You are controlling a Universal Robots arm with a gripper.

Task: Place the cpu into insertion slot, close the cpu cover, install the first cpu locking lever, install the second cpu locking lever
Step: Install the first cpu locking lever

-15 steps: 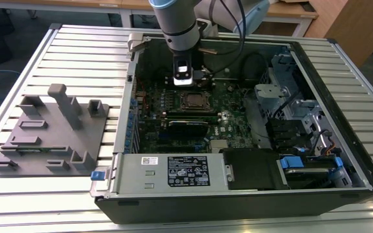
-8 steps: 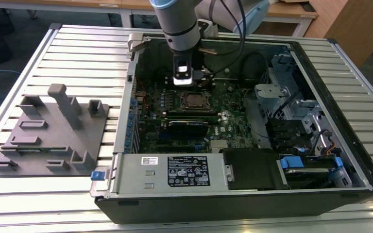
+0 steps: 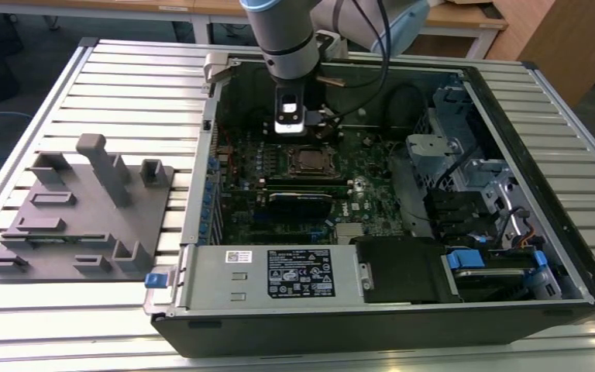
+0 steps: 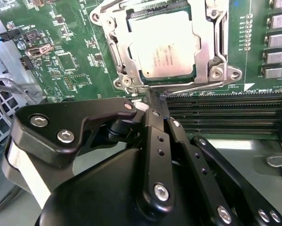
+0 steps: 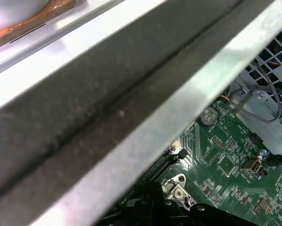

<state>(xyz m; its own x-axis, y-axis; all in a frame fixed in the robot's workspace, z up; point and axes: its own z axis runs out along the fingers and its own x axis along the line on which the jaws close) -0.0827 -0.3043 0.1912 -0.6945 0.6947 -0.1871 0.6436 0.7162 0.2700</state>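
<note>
One cpu (image 4: pixel 165 44), a flat square with a pale silvery top, is lying seated in the slot (image 4: pixel 124 81) on the green board (image 4: pixel 70 66). In the second wrist view the cover (image 4: pixel 205 44) is lying closed around it, showing its top through the square window. A thin silvery lever (image 4: pixel 197 86) is running along the slot's edge, on the side of the black memory slots (image 4: pixel 225 113). The gripper (image 4: pixel 151 98) is pointing at this edge with its black fingers (image 4: pixel 157 136) pressed together. The tips are touching the lever or are just beside it; I cannot tell if they are pinching it. In the exterior view the arm (image 3: pixel 287 46) is standing nearly upright inside the open case (image 3: pixel 380 333), just on the far side of the slot.
</note>
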